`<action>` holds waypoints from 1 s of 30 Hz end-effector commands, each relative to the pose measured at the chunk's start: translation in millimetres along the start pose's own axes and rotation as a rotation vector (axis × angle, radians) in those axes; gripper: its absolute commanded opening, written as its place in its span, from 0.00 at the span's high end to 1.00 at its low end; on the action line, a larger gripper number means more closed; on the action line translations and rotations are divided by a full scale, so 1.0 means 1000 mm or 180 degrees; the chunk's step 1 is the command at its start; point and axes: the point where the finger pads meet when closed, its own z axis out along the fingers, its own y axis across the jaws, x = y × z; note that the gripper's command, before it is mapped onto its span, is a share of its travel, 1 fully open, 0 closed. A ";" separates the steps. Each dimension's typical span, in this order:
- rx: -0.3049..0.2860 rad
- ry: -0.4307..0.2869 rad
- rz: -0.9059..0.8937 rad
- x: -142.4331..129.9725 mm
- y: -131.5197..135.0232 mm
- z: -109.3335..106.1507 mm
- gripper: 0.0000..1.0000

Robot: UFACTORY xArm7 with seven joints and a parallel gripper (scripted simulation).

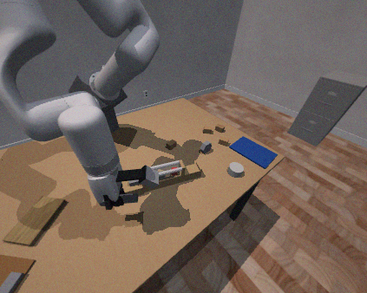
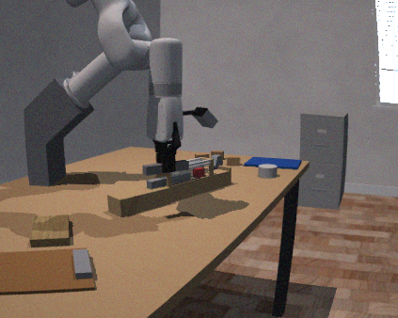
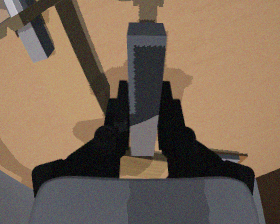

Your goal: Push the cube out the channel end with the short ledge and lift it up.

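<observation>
A wooden channel (image 1: 174,172) lies in the middle of the table, and it also shows in the exterior view (image 2: 170,192). A small red cube (image 2: 199,172) sits inside it, towards its right part; it shows in the top view (image 1: 174,173) between pale rails. My gripper (image 1: 112,200) points down near the channel's left end, outside the channel. It is shut on a grey bar (image 3: 145,90), which sticks out past the fingertips and hangs a little above the table. The bar also shows in the top view (image 1: 128,198).
A white puck (image 1: 236,169), a blue mat (image 1: 253,152), a grey lump (image 1: 206,146) and several small brown blocks (image 1: 171,144) lie beyond the channel's right end. A wooden plank (image 1: 33,220) and a brown board (image 1: 5,269) lie at the left. The table edge is close in front.
</observation>
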 end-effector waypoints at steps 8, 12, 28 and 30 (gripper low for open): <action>-0.0057 0.0004 -0.0741 -0.059 -0.091 -0.004 1.00; -0.0058 0.0004 -0.0742 -0.059 -0.091 -0.004 1.00; -0.0057 0.0004 -0.0741 -0.059 -0.090 0.042 1.00; -0.0057 0.0004 -0.0741 -0.059 -0.090 0.044 1.00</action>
